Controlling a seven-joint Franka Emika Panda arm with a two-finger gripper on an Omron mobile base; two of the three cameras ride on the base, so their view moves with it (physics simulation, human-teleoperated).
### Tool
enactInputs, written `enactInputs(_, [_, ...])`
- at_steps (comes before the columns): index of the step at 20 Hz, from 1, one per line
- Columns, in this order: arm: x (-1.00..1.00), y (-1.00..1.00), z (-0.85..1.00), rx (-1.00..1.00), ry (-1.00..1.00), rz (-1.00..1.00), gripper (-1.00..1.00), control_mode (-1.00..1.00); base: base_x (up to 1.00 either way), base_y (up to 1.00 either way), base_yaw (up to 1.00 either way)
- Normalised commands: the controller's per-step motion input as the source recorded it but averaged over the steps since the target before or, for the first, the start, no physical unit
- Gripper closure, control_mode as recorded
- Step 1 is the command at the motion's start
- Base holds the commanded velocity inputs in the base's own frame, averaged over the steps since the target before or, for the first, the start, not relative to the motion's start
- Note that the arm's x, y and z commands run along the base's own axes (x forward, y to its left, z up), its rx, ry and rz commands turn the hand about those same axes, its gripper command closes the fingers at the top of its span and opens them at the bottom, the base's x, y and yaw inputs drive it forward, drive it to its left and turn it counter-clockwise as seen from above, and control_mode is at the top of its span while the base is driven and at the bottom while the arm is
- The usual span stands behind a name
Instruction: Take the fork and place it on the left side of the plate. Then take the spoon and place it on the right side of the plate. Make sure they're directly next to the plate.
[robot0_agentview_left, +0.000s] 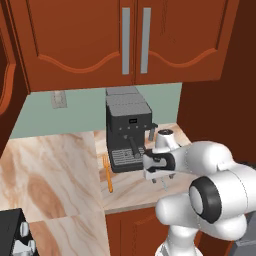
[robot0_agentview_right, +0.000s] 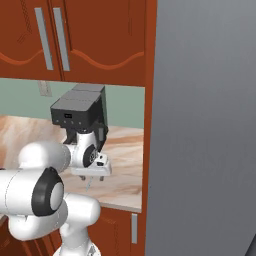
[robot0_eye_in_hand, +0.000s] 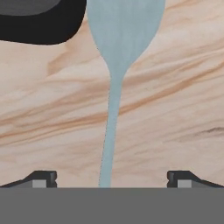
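The pale blue spoon (robot0_eye_in_hand: 114, 100) lies on the marble counter directly under the hand. Its oval bowl points to the top of the hand view and its thin handle runs down between the two fingertips. My gripper (robot0_eye_in_hand: 112, 179) is open, the tips standing wide on either side of the handle and not touching it. From the base my gripper (robot0_agentview_left: 163, 183) hangs just above the counter, in front and to the right of the coffee machine, and is seen again (robot0_agentview_right: 90, 184) from the other side. The orange fork (robot0_agentview_left: 108, 175) lies on the counter left of the machine. The plate is hidden.
A black coffee machine (robot0_agentview_left: 127, 131) stands at the back of the counter (robot0_agentview_left: 130, 192), close behind the hand. A dark rounded shape (robot0_eye_in_hand: 41, 26) fills the hand view's top left corner. A tall grey panel (robot0_agentview_right: 205, 125) closes the right. Stove knobs (robot0_agentview_left: 21, 237) sit lower left.
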Motion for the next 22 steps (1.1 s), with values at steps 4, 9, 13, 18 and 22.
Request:
enactInputs(4, [0.00, 0.00, -0.44, 0.00, 0.00, 0.00, -1.00, -1.00, 0.00, 0.00, 0.00])
enactInputs(9, [-0.08, 0.07, -0.48, 0.00, -0.01, 0.00, 1.00, -1.00, 0.00, 0.00, 0.00])
enactInputs(13, [-0.22, 0.00, -0.48, 0.01, -0.03, 0.00, 1.00, -1.00, 0.00, 0.00, 0.00])
enactInputs(18, [-0.29, 0.00, -0.41, 0.00, -0.05, 0.00, 1.00, -1.00, 0.00, 0.00, 0.00])
enactInputs(22, [-0.42, 0.00, -0.22, 0.01, -0.10, 0.00, 1.00, -1.00, 0.00, 0.00, 0.00])
